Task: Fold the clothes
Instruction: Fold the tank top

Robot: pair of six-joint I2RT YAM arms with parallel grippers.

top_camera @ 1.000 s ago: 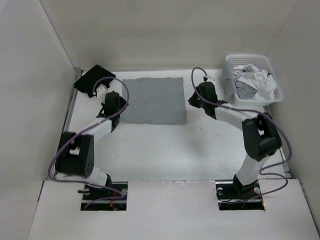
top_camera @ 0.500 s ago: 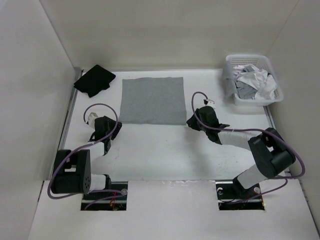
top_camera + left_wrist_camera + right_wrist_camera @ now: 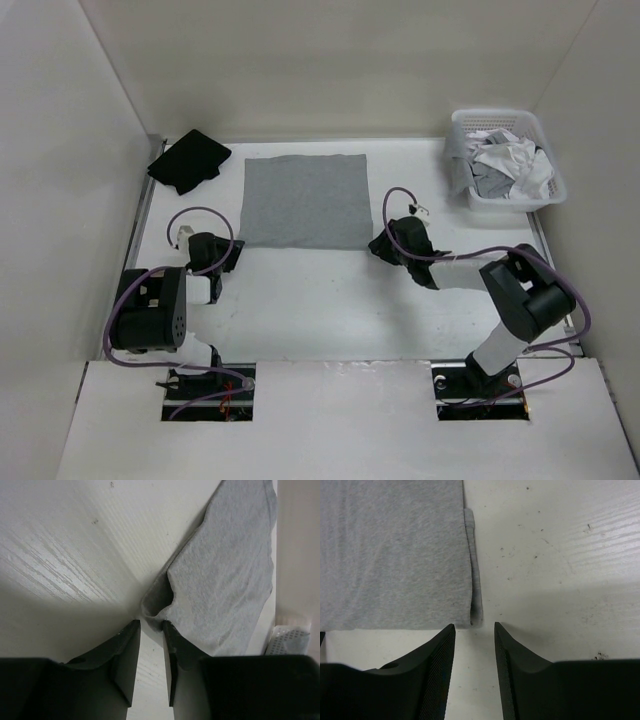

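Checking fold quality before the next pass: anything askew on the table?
Mostly tidy. The grey tank top lies as a flat rectangle, but its near-left corner curls up just ahead of the left gripper. An under layer also peeks out past the right edge.

— Where does the high view sit?
— Above and behind the arm bases [image 3: 208, 385], which lie along its bottom edge. It looks down and forward over the whole table [image 3: 330, 300] from far off.
— And the wrist views?
— Each looks along its own fingers, very close to the surface. The left end effector [image 3: 151, 625] fills its frame's bottom, and the right end effector [image 3: 474, 627] likewise.
— What do they share?
— The grey tank top [image 3: 305, 200]: whole from above, one lower corner in each wrist view
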